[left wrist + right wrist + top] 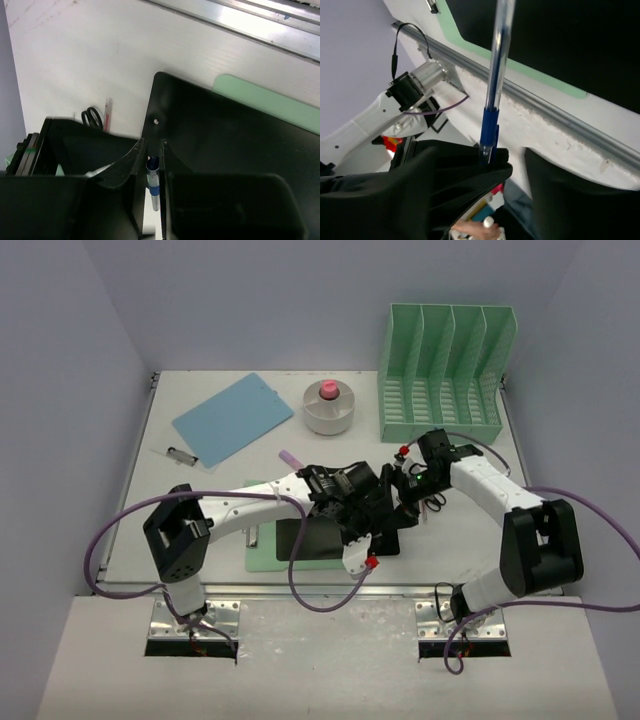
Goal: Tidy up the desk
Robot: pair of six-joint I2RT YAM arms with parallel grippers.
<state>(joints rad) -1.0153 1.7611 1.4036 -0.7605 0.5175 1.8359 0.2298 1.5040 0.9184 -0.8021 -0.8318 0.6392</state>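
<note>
The desk [240, 455] is an off-white tabletop with a metal rail [250, 22] along its near edge. My left gripper [375, 534] reaches over the black clipboard [330, 538] and is shut on a blue-capped clear pen [153, 182], seen between its narrow jaws [154, 150]. The same pen [497, 65] stands up in the right wrist view, beyond the gap between my right gripper's fingers. My right gripper [408, 483] meets the left one at the desk's middle right; its jaws [519, 165] stand apart with nothing between them.
A mint-green file rack [445, 370] stands at the back right, with a white round container with a pink top [330, 407] and a blue clipboard [233, 418] to its left. The black clipboard lies on a green one [270, 102]. Scissors [91, 117] and a red pen [107, 112] lie nearby.
</note>
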